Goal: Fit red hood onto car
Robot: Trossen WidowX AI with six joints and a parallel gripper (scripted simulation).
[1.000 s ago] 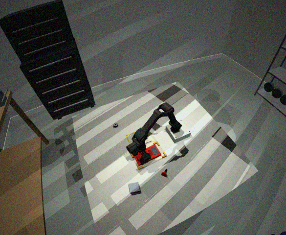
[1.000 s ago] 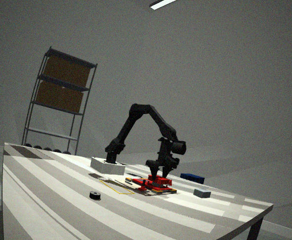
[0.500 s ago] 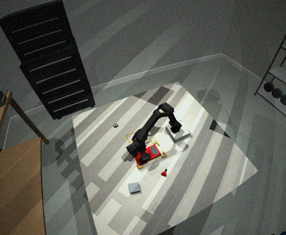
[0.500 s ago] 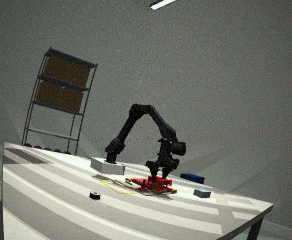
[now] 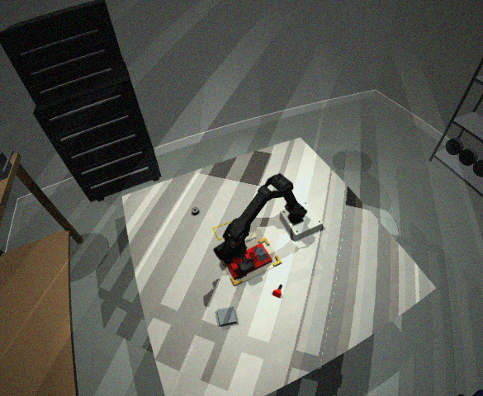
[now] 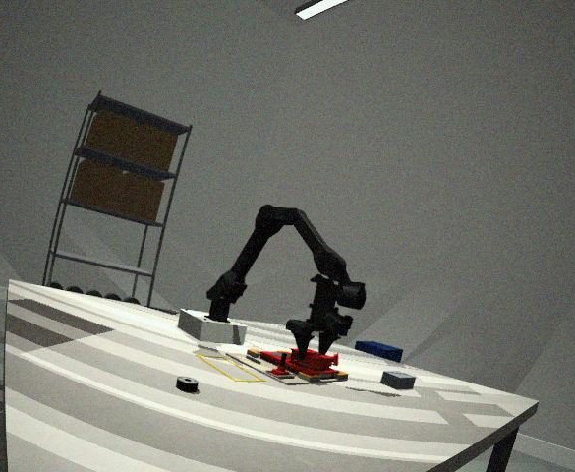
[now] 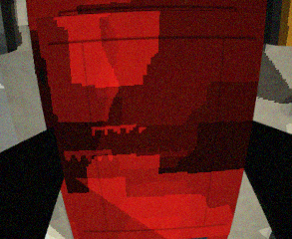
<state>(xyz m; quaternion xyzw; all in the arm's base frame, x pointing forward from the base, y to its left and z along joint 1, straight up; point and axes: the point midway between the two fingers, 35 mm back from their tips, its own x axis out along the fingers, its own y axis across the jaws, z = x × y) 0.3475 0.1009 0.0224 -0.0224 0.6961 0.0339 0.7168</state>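
Observation:
The red car chassis (image 5: 267, 256) (image 6: 272, 356) sits in the jig with yellow corners (image 5: 277, 261) (image 6: 310, 377). A grey part shows on one end of its deck. My gripper (image 5: 245, 265) (image 6: 313, 355) (image 7: 152, 131) points down over the other end and is shut on the red hood (image 6: 314, 360) (image 7: 150, 100), with one finger on each side. The hood is low over the deck, roof up, and looks roughly level in the exterior view. The pegs, corner holes and engine block under the hood are hidden. Whether the hood touches or sits flat on the deck cannot be told.
A small red piece with a black stem (image 5: 277, 292) (image 6: 280, 370) stands beside the jig. A grey block (image 5: 226, 316) (image 6: 398, 380) and a black round part (image 5: 195, 210) (image 6: 187, 383) lie farther off. A blue box (image 6: 378, 350) shows behind the table. The arm's pale base (image 6: 210, 329) is behind the jig.

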